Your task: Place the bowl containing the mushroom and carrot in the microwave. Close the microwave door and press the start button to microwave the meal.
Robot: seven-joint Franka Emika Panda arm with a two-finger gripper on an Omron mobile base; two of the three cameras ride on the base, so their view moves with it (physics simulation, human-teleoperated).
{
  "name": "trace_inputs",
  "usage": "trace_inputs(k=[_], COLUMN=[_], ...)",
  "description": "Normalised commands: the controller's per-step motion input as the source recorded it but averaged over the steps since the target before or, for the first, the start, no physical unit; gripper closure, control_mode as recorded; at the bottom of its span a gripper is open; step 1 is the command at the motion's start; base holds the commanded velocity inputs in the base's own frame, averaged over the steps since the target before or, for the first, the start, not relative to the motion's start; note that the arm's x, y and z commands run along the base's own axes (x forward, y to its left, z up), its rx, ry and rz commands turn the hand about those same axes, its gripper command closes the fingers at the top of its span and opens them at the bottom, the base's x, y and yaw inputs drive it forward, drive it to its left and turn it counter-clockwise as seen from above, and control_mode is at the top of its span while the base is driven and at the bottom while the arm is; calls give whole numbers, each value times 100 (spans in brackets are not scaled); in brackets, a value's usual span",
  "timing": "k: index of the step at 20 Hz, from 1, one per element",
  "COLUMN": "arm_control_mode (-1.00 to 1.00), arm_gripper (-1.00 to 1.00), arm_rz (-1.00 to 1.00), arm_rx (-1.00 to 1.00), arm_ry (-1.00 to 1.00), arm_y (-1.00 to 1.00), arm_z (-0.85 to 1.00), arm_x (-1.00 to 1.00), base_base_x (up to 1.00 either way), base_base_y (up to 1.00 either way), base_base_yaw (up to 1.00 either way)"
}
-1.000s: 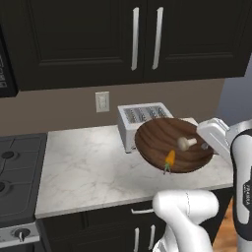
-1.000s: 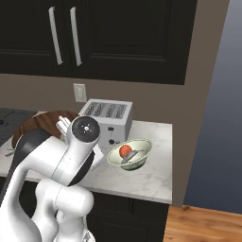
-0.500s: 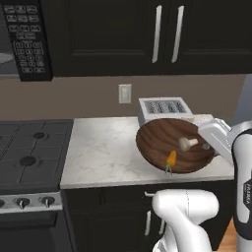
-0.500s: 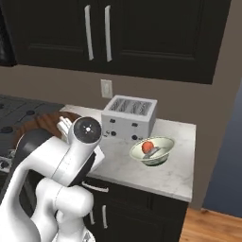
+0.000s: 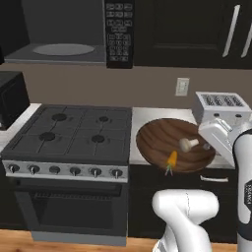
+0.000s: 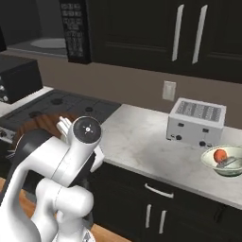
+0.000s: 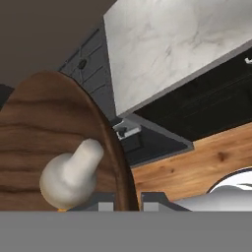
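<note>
The bowl (image 5: 174,144), with mushroom (image 5: 187,144) and carrot (image 5: 172,159), sits mid-right of the left base view, its rim pinched in the gripper (image 7: 129,203), while the base has rolled left, bringing the open microwave (image 5: 64,49) into the upper left.

A: Where's the bowl (image 5: 162,142)?
B: Right of the stove (image 5: 69,133), before the counter (image 6: 151,142); mushroom (image 5: 187,144) and carrot (image 5: 171,160) lie in it.
A: Microwave (image 5: 69,34)?
B: Above the stove. Toaster (image 6: 196,120) on the counter, small bowl (image 6: 223,160) just right of it.
</note>
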Motion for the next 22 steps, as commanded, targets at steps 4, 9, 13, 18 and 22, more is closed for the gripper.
trace_inputs(k=[4, 9, 13, 18, 22], arm_control_mode=[100, 100, 100, 100, 100], arm_gripper=[100, 100, 100, 100, 100], arm_rz=[0, 0, 0, 0, 0], arm_rx=[0, 0, 0, 0, 0], arm_ry=[0, 0, 0, 0, 0], arm_y=[0, 0, 0, 0, 0], arm_z=[0, 0, 0, 0, 0], arm_x=[0, 0, 0, 0, 0], base_base_x=[1, 8, 1, 0, 11], base_base_y=[100, 96, 73, 41, 47], base_base_yaw=[12, -2, -12, -14, -14])
